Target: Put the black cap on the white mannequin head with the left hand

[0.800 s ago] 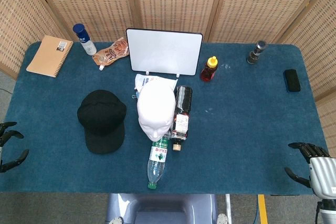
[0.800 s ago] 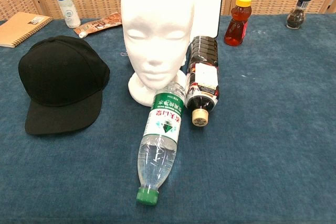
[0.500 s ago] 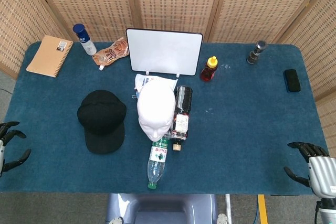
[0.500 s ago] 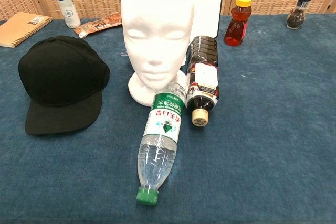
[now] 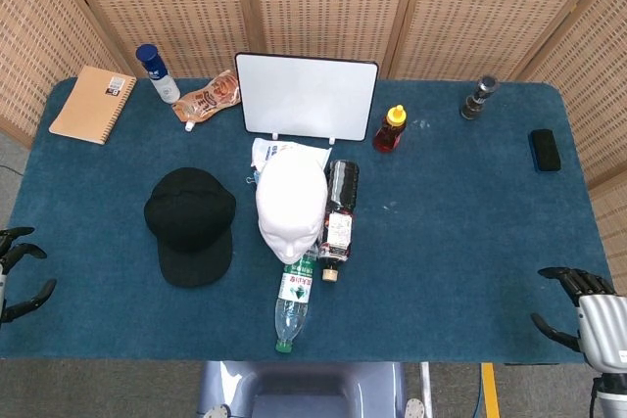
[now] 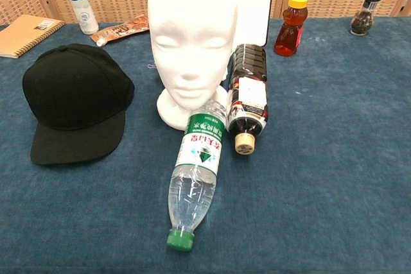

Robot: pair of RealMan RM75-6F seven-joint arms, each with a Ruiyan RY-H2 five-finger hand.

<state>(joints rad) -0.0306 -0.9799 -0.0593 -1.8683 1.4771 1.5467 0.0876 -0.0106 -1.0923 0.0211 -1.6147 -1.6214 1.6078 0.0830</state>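
Sitting crown-up on the blue counter [image 5: 460,242], the black cap [image 5: 190,223] is lying untouched just left of the white mannequin head [image 5: 291,205], its brim pointing toward the robot's side. The mannequin head is standing upright in front of the whiteboard [image 5: 307,95].

Left robot hand [image 5: 18,274]: hanging off the counter's near-left edge, fingers spread, grasping nothing, well apart from the cap. Right robot hand [image 5: 578,310]: waiting at the near-right corner, likewise released and empty.

Step in hand, as judged: reaching for the cap has not yet begun. Doing it well is probably calling for an approach from the left, pinching the crown or the brim edge so the cap's opening is staying downward, lifting it clear before crossing to the head, then lowering it squarely over the top. A clear water bottle [image 5: 293,299] and a dark bottle [image 5: 337,219] are lying against the head's base on the near and right sides; keeping the carry high is sparing them, and a gentle seating is keeping the light head from tipping.

View differences: the head view is showing both robot hands, the notebook [image 5: 92,104] whole and the small dark case [image 5: 545,149] at far right; neither hand is appearing in the chest view. The chest view is showing the mannequin's face front-on, the cap's brim profile [image 6: 76,141] and the green bottle cap [image 6: 180,240], details flattened from above.
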